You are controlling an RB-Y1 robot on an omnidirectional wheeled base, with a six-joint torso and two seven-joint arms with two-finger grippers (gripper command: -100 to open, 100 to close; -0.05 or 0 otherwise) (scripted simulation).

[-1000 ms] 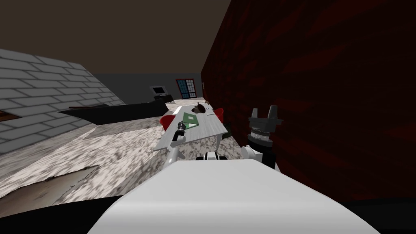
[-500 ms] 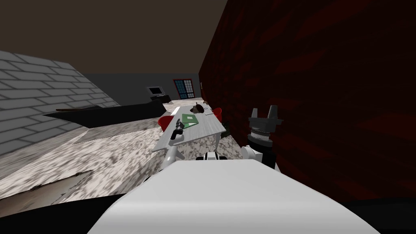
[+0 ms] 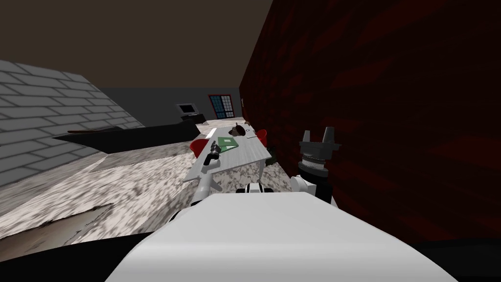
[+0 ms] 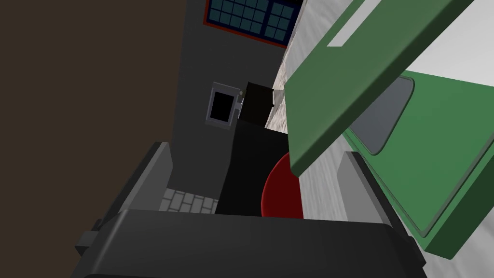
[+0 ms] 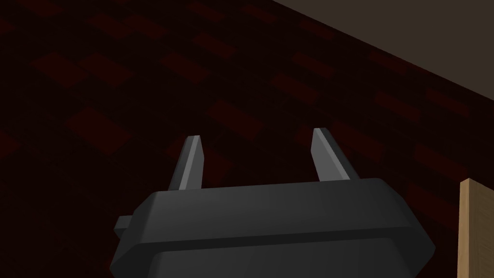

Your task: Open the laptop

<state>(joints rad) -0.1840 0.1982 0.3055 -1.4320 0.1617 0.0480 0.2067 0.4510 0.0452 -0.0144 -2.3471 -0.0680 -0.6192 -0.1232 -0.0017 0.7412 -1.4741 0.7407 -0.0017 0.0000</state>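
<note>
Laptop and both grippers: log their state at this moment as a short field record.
laptop: green, on the white table, partly open, lid lifted partway
left gripper: open, the lid's near corner between its fingers, contact unclear
right gripper: open, raised beside the dark red wall, holding nothing
task status: not finished

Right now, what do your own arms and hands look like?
The left hand and the right hand are each a dark box with two thin grey blade fingers. The right wrist has a ribbed grey ring; the left forearm is white.
</note>
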